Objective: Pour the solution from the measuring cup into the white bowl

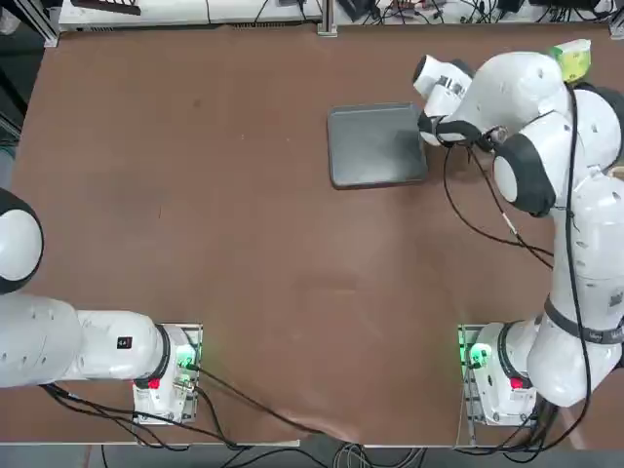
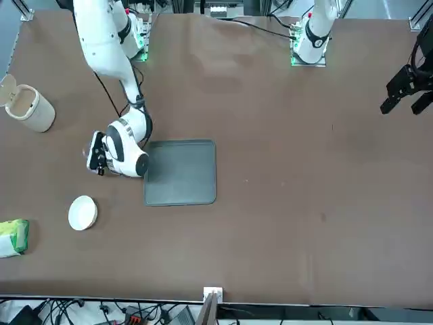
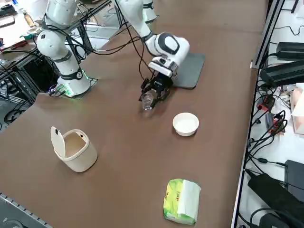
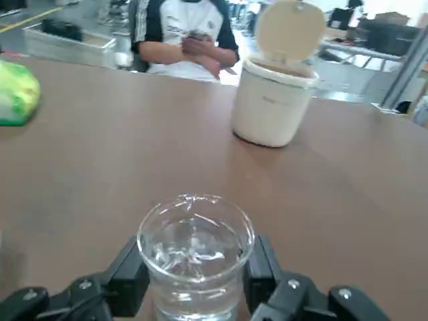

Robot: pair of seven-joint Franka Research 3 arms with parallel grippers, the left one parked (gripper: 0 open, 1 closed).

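Measuring cup: clear, glossy, round-rimmed; being clamped between the right gripper's fingertips [image 4: 195, 281], apart from the bowl.
White bowl [image 3: 185, 124]: smooth, round; being left bare on the matte brown table [image 3: 128, 190], near the cup [image 4: 196, 257].
Spill risk: liquid being tipped out early by tilting, or glass being let slip by weak pinching.

The cup [image 4: 195, 281] is in the right jaws, between tray [image 3: 191, 71] and bin [image 3: 78, 154]. The bowl [image 3: 185, 124] lies between tray and packet [image 3: 182, 201].
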